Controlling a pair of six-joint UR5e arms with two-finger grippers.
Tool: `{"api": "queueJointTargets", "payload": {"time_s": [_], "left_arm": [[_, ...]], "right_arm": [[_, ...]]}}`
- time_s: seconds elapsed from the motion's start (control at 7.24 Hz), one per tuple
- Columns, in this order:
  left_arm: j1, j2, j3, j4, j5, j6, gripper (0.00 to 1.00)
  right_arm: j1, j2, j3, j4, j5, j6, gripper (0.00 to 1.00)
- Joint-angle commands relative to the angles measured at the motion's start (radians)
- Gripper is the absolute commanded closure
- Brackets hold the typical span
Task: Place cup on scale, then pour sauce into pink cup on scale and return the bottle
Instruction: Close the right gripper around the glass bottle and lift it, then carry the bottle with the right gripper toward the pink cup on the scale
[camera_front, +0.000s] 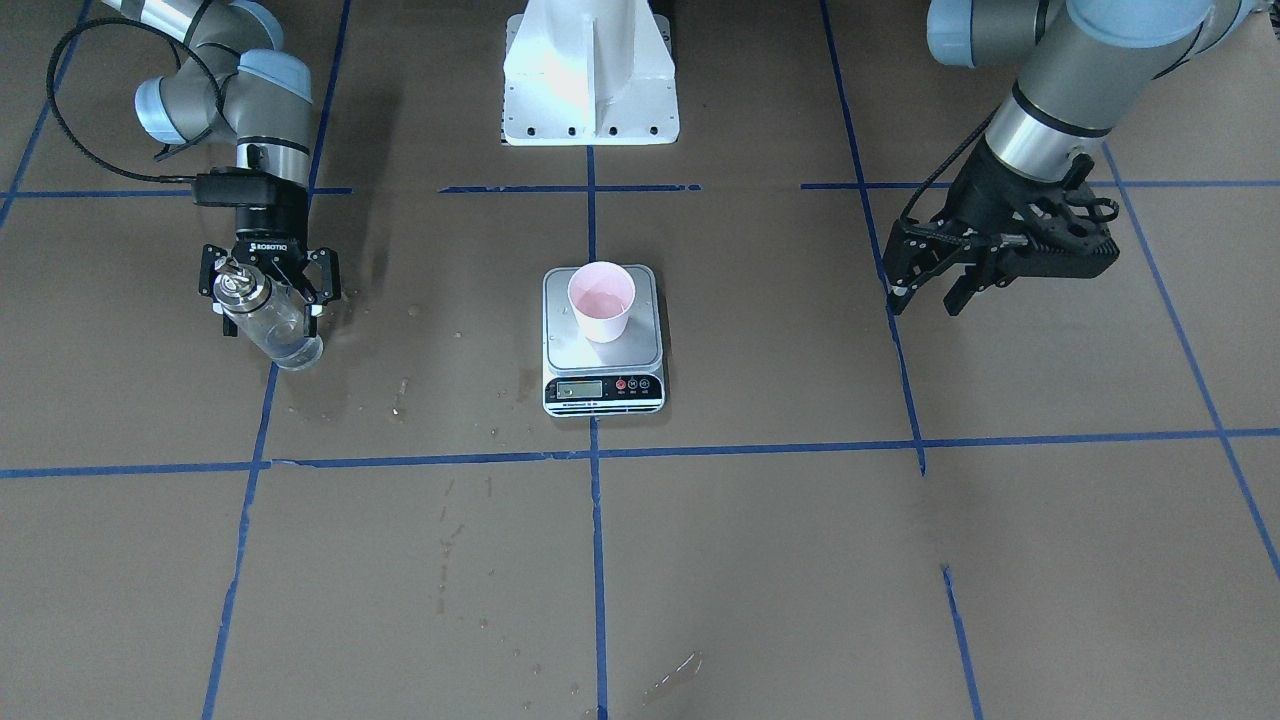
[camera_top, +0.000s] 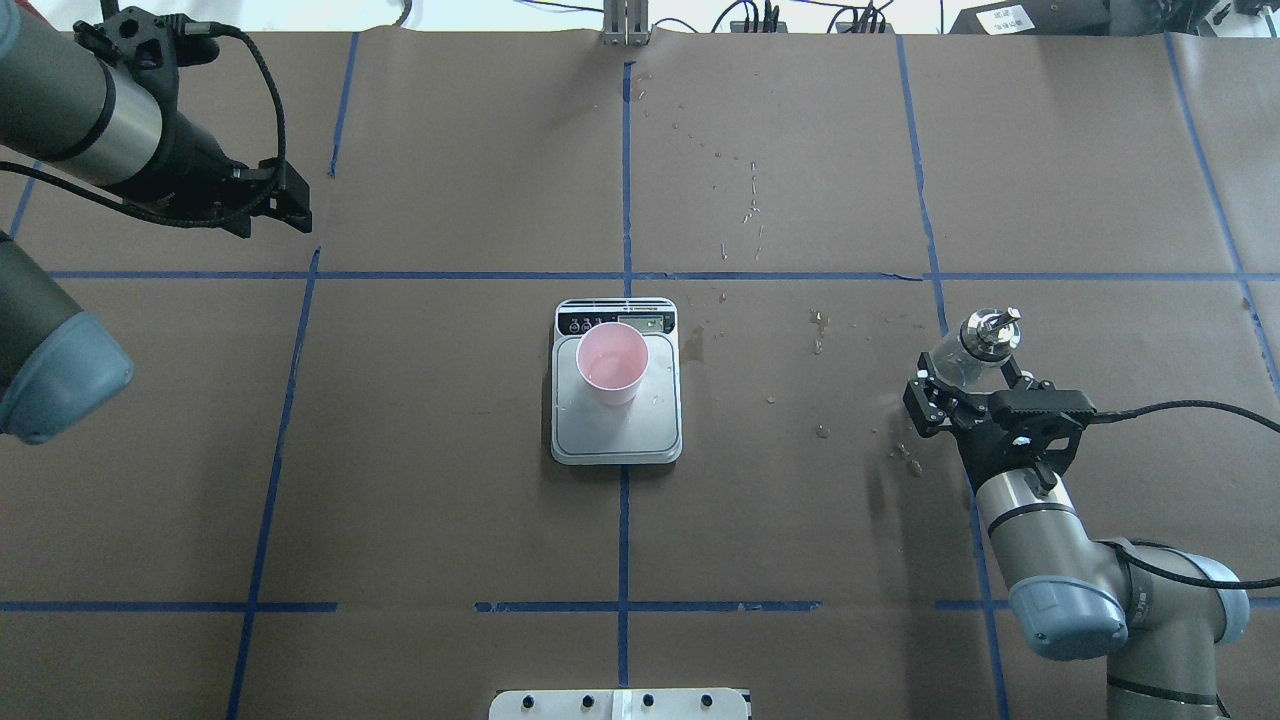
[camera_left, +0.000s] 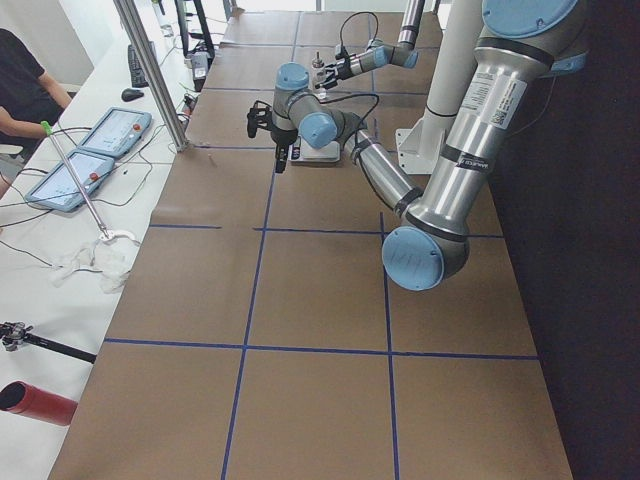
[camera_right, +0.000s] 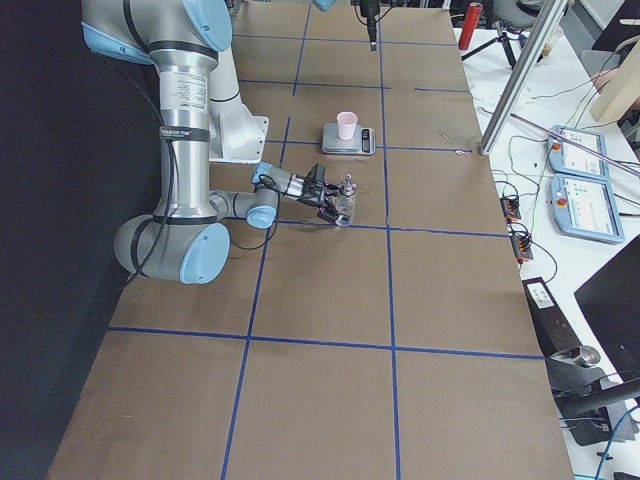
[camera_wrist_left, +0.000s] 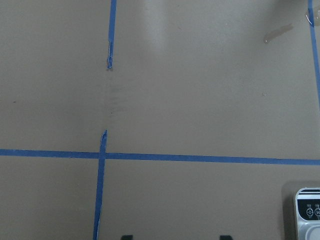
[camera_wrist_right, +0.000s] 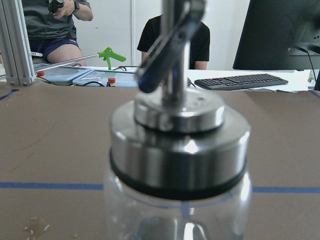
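Showing the bench (camera_top: 450, 450) as seen from overhead, with 12 o'clock pointing away from the robot. The scale (camera_top: 616, 435) lies at the centre, its black display strip at the 12 o'clock end. The cup (camera_top: 612, 360) stands upright on the steel plate, toward the display end, its pink inside visible. The bottle (camera_front: 280, 330) is well apart from the scale at about 3 o'clock, upright, with its silver pour-spout cap (camera_wrist_right: 179, 112) on top. The sauce (camera_front: 298, 352), clear, lies in its lowest part. The right hand (camera_top: 972, 388) is open around the bottle, one finger on each side of the glass. Whether the base touches the bench cannot be told. The left hand (camera_front: 928, 298) hangs at about 10 o'clock of the scale, fingers spread, holding nothing. Small wet spots (camera_top: 820, 330) mark the bench between scale and bottle.
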Motion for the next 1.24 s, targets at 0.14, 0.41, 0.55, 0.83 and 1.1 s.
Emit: {"api": "queueJointTargets", "payload": {"time_s": [0.14,0.41,0.55,0.83,1.1], "left_arm": [[-0.001,0.000,-0.007,0.001,0.000,-0.002,0.34],[-0.001,0.000,-0.020,0.027,0.000,0.000,0.34],[-0.001,0.000,-0.024,0.029,0.000,0.000,0.34],[-0.002,0.003,-0.027,0.029,0.000,0.000,0.34],[-0.004,0.026,-0.043,0.029,0.000,0.001,0.34]], "right_arm": [[0.002,0.018,-0.030,0.088,0.002,-0.113,1.00],[0.044,0.068,0.023,0.140,0.016,-0.320,1.00],[0.064,0.088,0.023,0.131,0.016,-0.392,1.00],[0.071,0.154,0.025,0.073,0.072,-0.520,1.00],[0.071,0.260,0.043,-0.207,0.077,-0.523,1.00]]}}
